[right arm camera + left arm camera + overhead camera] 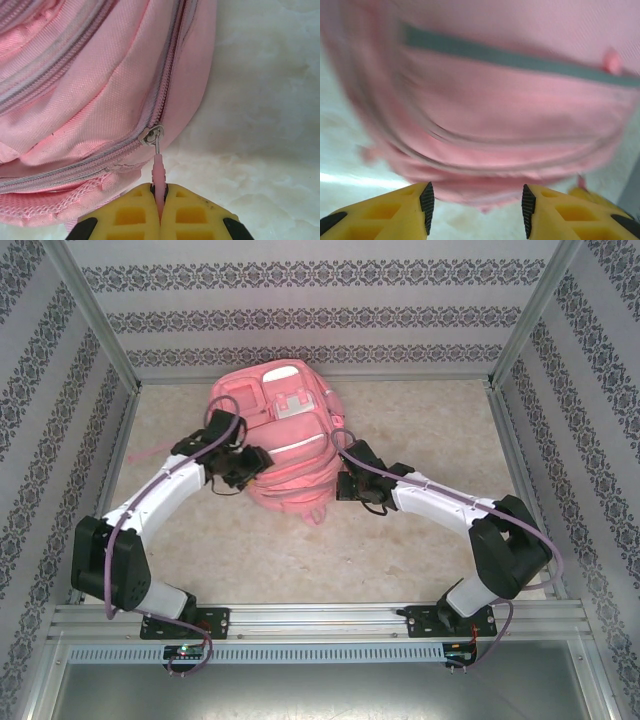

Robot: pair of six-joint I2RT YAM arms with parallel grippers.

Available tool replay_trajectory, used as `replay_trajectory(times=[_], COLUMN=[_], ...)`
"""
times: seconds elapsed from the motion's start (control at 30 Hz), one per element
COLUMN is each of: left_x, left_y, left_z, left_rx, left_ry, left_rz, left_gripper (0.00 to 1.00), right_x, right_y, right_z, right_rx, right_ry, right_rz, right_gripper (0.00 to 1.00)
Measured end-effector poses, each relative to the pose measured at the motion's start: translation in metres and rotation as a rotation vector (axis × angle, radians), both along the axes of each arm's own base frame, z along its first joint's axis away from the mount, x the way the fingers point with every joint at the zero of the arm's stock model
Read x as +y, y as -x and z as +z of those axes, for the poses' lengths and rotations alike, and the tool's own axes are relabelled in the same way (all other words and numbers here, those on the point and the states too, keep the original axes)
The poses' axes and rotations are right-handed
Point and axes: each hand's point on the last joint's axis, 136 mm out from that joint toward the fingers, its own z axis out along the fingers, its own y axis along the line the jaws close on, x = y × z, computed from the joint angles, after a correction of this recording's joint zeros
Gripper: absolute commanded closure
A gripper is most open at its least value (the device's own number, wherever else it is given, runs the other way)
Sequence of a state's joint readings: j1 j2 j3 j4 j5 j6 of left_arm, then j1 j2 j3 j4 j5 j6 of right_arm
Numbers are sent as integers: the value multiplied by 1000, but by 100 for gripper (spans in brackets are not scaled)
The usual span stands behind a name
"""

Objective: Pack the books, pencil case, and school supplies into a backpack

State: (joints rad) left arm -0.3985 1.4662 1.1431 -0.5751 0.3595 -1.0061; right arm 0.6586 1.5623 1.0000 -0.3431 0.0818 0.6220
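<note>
Because the right claw (160,192) is clenched on nothing more than the thin pink rubbery zipper pull (158,170) of the large pink fabric backpack (290,465), the likeliest failure is a slip. The tab could slide out from between the yellow pads if the tug runs across the zipper track rather than along it. A second risk is that the whole bag drags over the pale marbled table (260,125) instead of the small metal slider (151,135) travelling, since the left claw (476,207) has no hold on the fabric to brace it. The slider also sits at a bend in the track, just ahead of the right claw's tips, and a bend is where teeth tend to bind or catch cloth.

Right claw: jaws pressed together, pinching the pull, which stands straight out from the slider. The bag's side lies directly in front of it and to its left, with bare table to its right.

Left claw: released, jaws clearly parted, gripping nothing. The bag's rounded lower edge lies just beyond its tips; whether a pad brushes it I cannot tell.
</note>
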Motion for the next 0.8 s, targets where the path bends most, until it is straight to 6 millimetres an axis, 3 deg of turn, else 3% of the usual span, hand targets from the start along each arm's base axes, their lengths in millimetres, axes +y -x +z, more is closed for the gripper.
replay_trajectory(times=[0.13, 0.27, 0.4, 0.53, 0.63, 0.7, 0.73, 0.8], left_x=[-37, -59, -65, -65, -63, -63, -62, -60], left_y=[7, 8, 8, 7, 4, 1, 0, -2], left_z=[-3, -25, -55, -71, -76, -82, -85, -89], left_rx=[35, 103, 182, 218, 218, 222, 224, 222], left_ry=[79, 98, 83, 62, 44, 33, 26, 11], left_rz=[-10, -1, 20, 34, 45, 55, 59, 61], left_gripper=[49, 48, 43, 45, 68, 95, 100, 100], right_x=[0, 0, 1, 1, 1, 3, 3, 5], right_y=[-1, 0, 0, 0, 0, 1, 1, 2], right_z=[1, 2, 2, 2, 2, 2, 2, 2], right_rx=[-1, -1, -4, -6, -6, -6, -7, -8], right_ry=[0, 1, 4, 6, 6, 6, 6, 6], right_rz=[0, 0, 1, 1, 0, 5, 6, 11], right_gripper=[100, 100, 100, 100, 100, 100, 100, 100])
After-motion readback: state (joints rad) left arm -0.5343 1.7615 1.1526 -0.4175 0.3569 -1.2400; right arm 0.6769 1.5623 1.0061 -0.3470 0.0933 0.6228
